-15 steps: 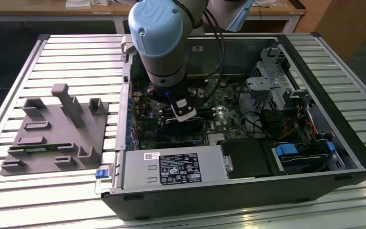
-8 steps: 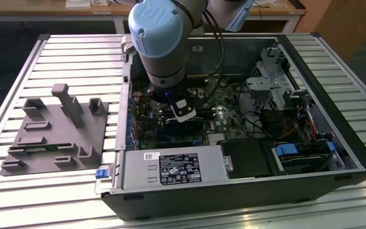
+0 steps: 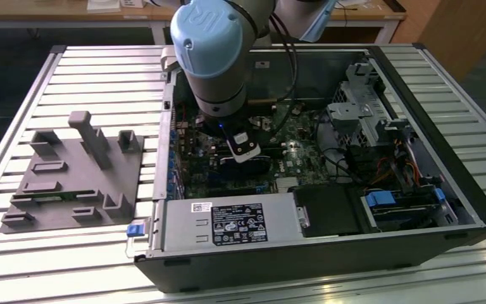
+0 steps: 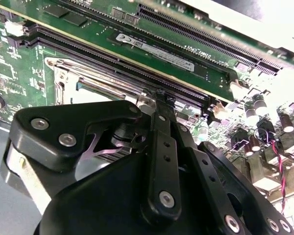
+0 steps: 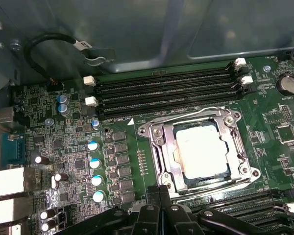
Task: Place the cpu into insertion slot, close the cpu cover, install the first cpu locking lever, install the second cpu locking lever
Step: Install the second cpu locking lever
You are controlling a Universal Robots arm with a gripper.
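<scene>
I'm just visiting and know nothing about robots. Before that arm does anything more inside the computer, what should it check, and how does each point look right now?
1. Chip seated: the cpu lies flat inside the insertion slot in the first wrist view. Ok.
2. Frame down: the cpu cover lies flat around the chip, its window showing the metal top. Ok.
3. Levers locked: whether they are hooked cannot be seen. Cannot tell.
4. Gripper position: the gripper sits right at the socket's edge, just above the board. Ok.
5. Gripper empty: its fingers meet at a narrow tip with nothing seen between them. Ok.
6. Neighbours: the memory slots beside the socket look untouched. Ok.
</scene>
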